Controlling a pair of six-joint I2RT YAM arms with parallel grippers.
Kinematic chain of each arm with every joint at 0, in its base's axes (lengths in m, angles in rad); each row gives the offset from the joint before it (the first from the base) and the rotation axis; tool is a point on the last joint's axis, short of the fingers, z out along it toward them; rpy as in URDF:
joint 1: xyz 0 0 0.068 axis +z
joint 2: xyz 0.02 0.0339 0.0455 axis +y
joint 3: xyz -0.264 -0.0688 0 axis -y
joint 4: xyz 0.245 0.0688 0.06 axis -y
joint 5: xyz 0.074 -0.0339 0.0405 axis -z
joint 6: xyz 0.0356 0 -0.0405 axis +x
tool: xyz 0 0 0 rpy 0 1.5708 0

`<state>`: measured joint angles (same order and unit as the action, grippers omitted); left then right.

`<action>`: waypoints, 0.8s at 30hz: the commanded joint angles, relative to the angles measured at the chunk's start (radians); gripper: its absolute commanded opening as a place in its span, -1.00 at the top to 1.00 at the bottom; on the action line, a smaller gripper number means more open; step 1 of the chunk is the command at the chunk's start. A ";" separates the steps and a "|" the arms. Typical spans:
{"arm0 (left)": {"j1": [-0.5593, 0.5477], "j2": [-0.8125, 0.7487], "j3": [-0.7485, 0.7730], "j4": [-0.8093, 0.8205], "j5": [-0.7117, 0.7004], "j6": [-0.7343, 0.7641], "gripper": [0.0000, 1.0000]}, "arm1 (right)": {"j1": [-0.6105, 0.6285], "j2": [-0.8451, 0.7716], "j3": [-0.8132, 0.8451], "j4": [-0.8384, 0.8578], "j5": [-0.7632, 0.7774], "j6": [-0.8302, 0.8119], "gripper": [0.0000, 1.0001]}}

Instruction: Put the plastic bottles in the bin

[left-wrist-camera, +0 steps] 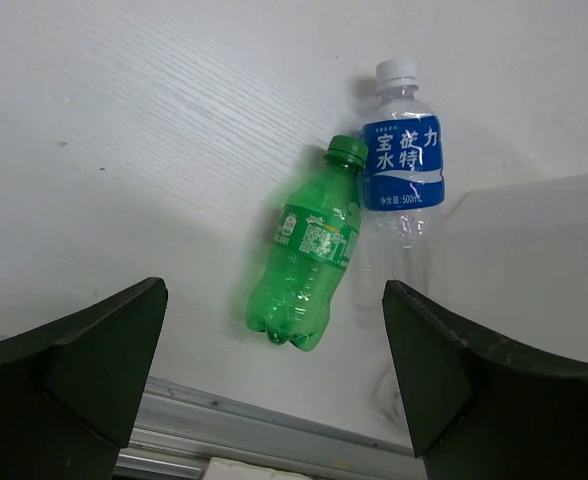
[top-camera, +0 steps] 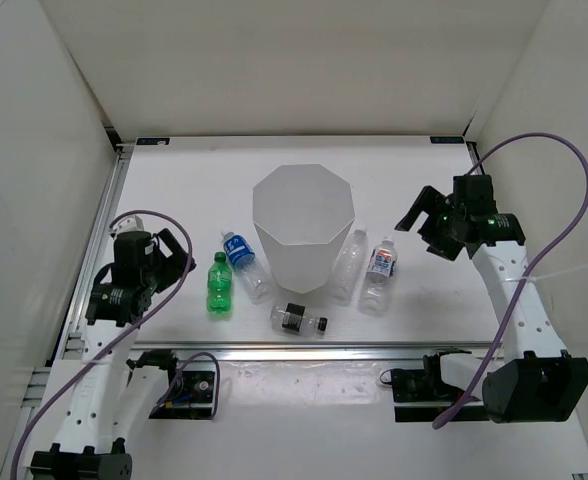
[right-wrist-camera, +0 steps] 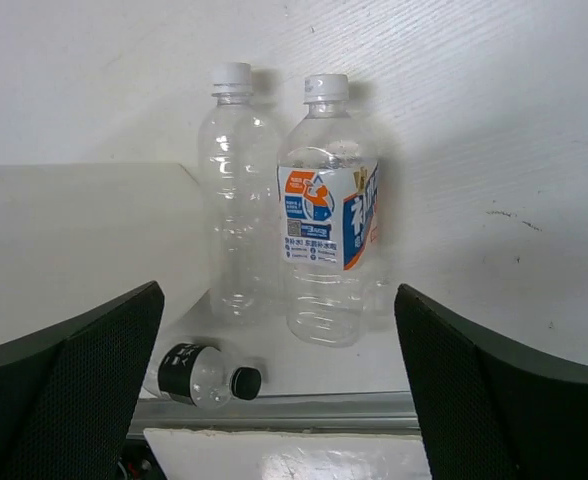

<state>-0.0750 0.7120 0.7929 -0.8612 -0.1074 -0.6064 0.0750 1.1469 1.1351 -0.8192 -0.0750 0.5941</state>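
- Left gripper (top-camera: 177, 262), top view: jaws apart, empty, poised just left of the green bottle (top-camera: 219, 287). Right gripper (top-camera: 424, 228) also spread and empty, to the right of the white-red-blue labelled bottle (top-camera: 379, 270).
- Same view: bin (top-camera: 296, 262) upright mid-table, all five bottles lying outside it. Blue-labelled bottle (top-camera: 242, 258) and the green one lie to its left, plain clear bottle (top-camera: 350, 262) to its right, black-labelled bottle (top-camera: 300, 320) in front.
- Left wrist view: green bottle lies framed between the fingers, cap pointing away, just beside the blue-labelled one; contact unclear. Judgement: grasp across the label band and keep the inner finger off the neighbour.
- Right wrist view: plain clear and white-red-blue bottles lie side by side beside the bin wall. Thin walls probably dent, so squeeze lightly.
- Surface: white table (top-camera: 174, 190), faint grain, small scuff; metal rail (top-camera: 304, 350) along near edge; white walls (top-camera: 294, 70) enclose it.
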 commanded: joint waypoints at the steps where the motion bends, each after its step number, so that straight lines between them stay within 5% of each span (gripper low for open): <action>1: 0.004 -0.006 0.068 -0.036 -0.054 0.014 -1.00 | 0.012 -0.010 0.015 -0.041 0.023 -0.019 -1.00; 10: 0.004 -0.077 0.097 -0.067 0.046 -0.124 -1.00 | 0.012 -0.096 -0.244 0.126 -0.090 0.013 -1.00; 24: 0.004 -0.125 0.002 -0.119 0.071 -0.147 -1.00 | 0.071 0.332 -0.287 0.227 0.017 -0.037 -0.89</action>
<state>-0.0750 0.5621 0.8055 -0.9730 -0.0628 -0.7528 0.1425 1.4193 0.8696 -0.6365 -0.1135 0.5808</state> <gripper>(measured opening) 1.000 0.959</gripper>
